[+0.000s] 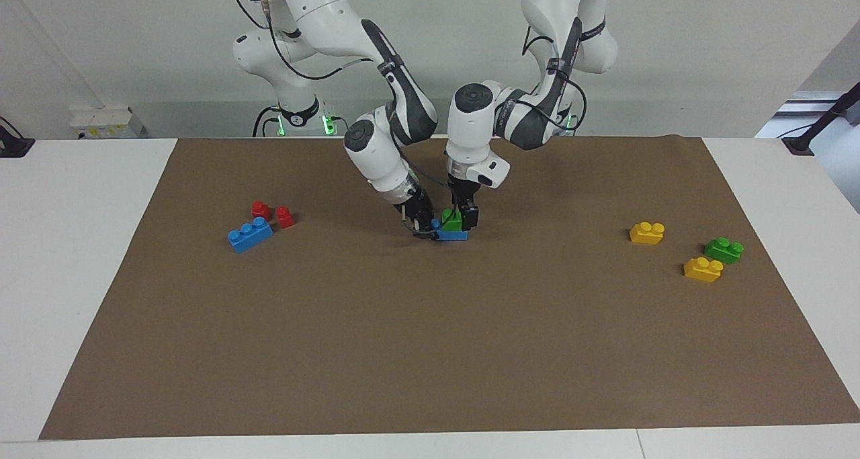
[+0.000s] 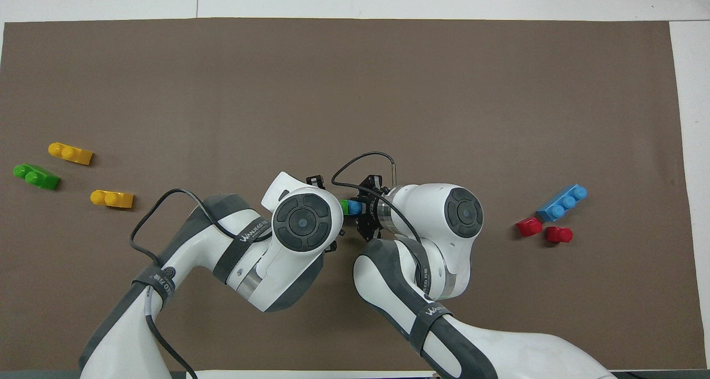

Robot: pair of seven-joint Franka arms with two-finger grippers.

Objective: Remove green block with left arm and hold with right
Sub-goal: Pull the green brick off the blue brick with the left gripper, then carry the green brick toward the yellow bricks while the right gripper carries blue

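left tool is closing on the green block, which sits on a blue brick. right tool grips that brick's end. yellow bricks lie well apart.

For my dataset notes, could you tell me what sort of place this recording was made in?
Most likely a robotics lab bench set up for manipulation trials. Two white arms, the left gripper and the right gripper, work at a green block on a brown mat over white tables, with loose toy bricks such as a yellow brick.
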